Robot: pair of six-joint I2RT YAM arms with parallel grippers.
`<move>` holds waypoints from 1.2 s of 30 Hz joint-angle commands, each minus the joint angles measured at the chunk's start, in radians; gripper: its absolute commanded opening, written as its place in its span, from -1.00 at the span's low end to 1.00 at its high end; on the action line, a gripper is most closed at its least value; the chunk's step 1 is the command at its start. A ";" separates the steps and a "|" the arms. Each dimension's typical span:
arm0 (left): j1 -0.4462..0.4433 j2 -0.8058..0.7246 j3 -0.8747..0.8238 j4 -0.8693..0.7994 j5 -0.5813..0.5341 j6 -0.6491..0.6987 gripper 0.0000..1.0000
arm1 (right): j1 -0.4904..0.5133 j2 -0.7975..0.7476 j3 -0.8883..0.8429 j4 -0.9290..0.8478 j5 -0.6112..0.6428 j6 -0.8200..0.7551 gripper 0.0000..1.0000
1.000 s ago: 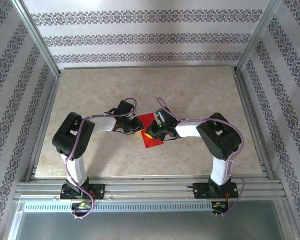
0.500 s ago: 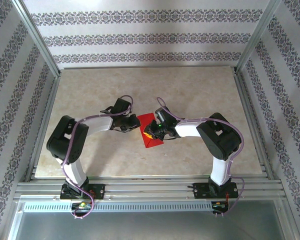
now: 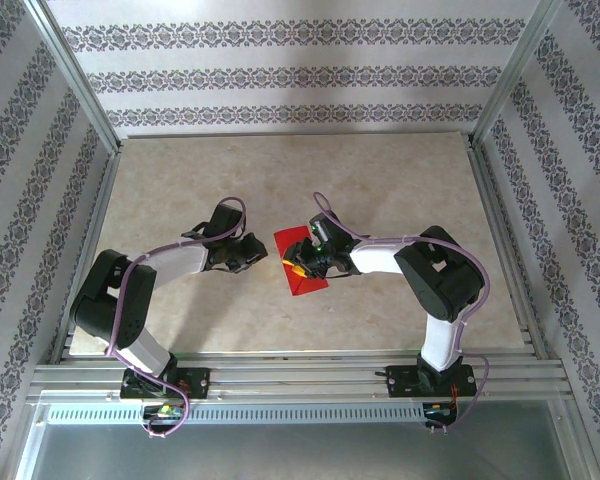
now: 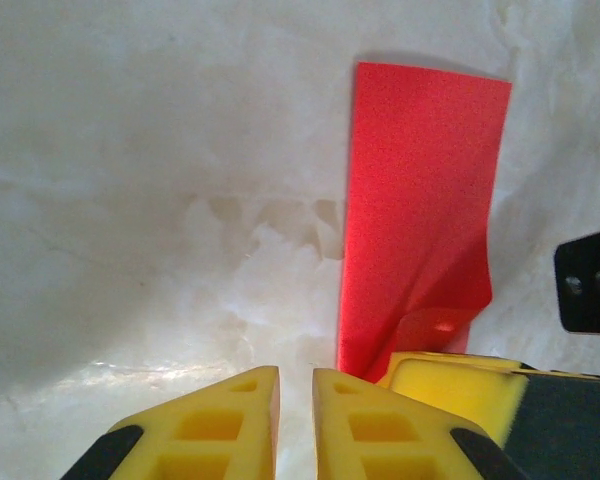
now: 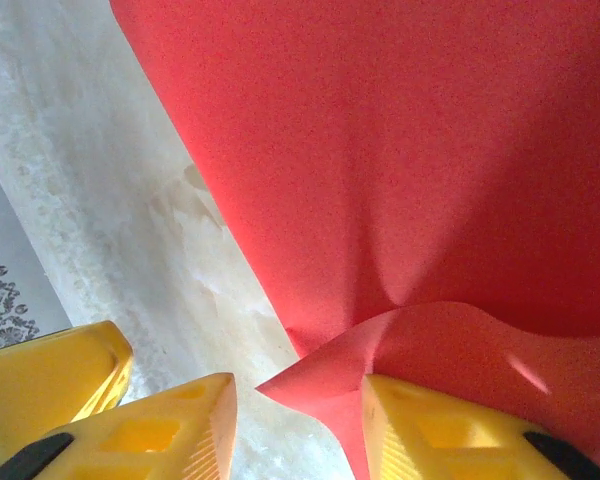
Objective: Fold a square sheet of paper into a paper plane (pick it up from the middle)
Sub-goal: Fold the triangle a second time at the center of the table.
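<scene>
Red and thin, a bright sheet of paper [image 3: 290, 243] lies near the middle of the pale marbled tabletop [image 3: 400, 190] in the top view. It is turned at a slant and looks longer than it is wide. The black-and-yellow left gripper [image 3: 254, 258] sits just beside the sheet's left edge, not touching it. The black-and-yellow right gripper [image 3: 298, 266] is over the sheet's middle and covers part of it. White walls with grey patterned stripes [image 3: 280, 80] stand around the table.

From the left wrist, the left gripper [image 4: 295, 400] has its two yellow fingers drawn almost together, with a thin slit between them and nothing in it. The sheet of paper [image 4: 420, 200] lies flat on the tabletop [image 4: 130, 150] ahead and to the right. Its near end curls upward where a yellow finger of the right gripper meets it.

From the right wrist, the right gripper [image 5: 295, 420] has its yellow fingers spread apart. The sheet of paper [image 5: 400, 150] covers most of the frame. Its near edge is lifted into a soft wave that drapes over the right-hand finger, and a raised corner pokes into the gap between the fingers. The left-hand finger stands on the bare tabletop [image 5: 180, 250], clear of the paper.
</scene>
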 commanded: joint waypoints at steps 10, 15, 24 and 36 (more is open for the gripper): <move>-0.063 0.015 0.000 0.106 0.080 -0.053 -0.66 | 0.000 0.012 -0.039 -0.087 0.058 -0.013 -0.68; -0.098 0.051 0.029 0.112 0.097 -0.050 -0.70 | -0.001 0.015 -0.036 -0.099 0.057 -0.014 -0.88; -0.136 0.162 0.124 0.064 0.085 -0.014 -0.78 | -0.002 0.018 -0.033 -0.115 0.052 -0.017 -0.96; -0.142 0.217 0.141 0.002 0.034 0.014 -1.00 | -0.003 0.014 -0.038 -0.107 0.051 -0.004 -0.99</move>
